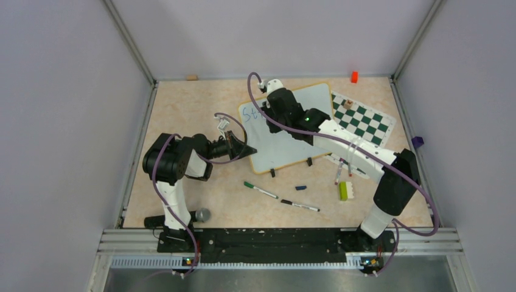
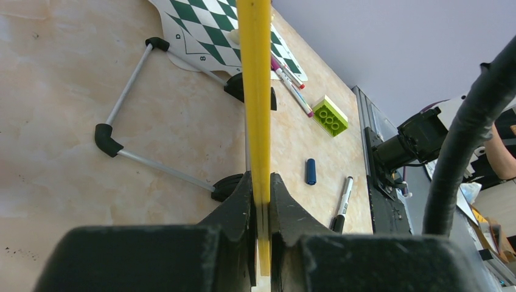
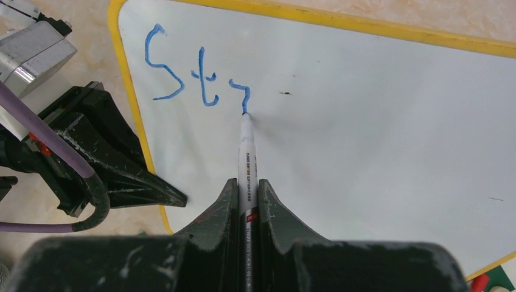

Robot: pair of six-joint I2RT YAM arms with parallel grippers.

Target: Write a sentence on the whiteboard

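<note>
Rightward, blank whiteboard past marker.

The top external view looks steeply down from above and behind the arm bases over the whole table. The left wrist view sights close along the whiteboard, edge-on. The right wrist view looks close along a marker onto its face. All three share the whiteboard.

White-and-black left arm, right arm alike, purple cables looping behind the jaws, scuffed matte-black wedge-shaped jaws, green light behind right jaws
</note>
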